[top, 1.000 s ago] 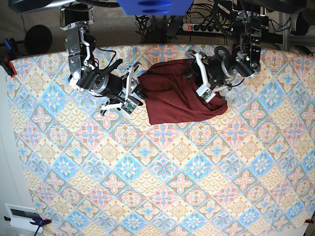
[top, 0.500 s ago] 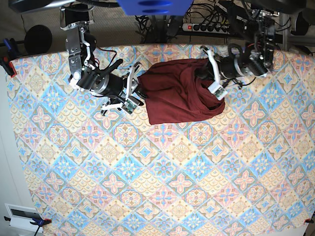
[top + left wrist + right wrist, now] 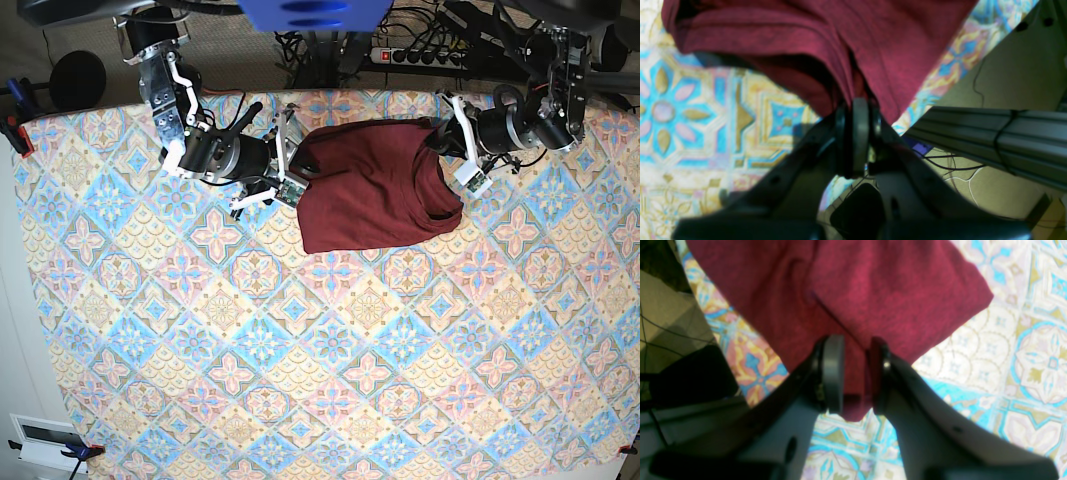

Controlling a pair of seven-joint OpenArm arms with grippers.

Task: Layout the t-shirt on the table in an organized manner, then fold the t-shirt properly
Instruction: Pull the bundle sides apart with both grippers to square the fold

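Maroon t-shirt (image 3: 372, 187) lies bunched at the far middle of the patterned surface (image 3: 300, 360), between the two end effectors. Left end effector (image 3: 857, 110) is clamped tight on a fold of the shirt's edge; cloth fans out ahead of it and lifts off the surface just beyond the tips, shadow underneath. In the base view this end effector (image 3: 447, 138) sits at the shirt's right top corner, near the surface's far edge. Floor and a grey rail (image 3: 990, 140) show to its side in the wrist view.

Right end effector (image 3: 853, 373) has its two fingers (image 3: 833, 370) partly apart with no shirt cloth pinched between them; a bit of hem shows behind the tips. Shirt spreads away in front of it. In the base view it (image 3: 295, 165) is at the shirt's left top corner.

Shirt's near edge rests flat on the surface, below both end effectors; right side shows a curved neck-like fold. Cables and a power strip (image 3: 420, 55) lie beyond the surface's far edge.
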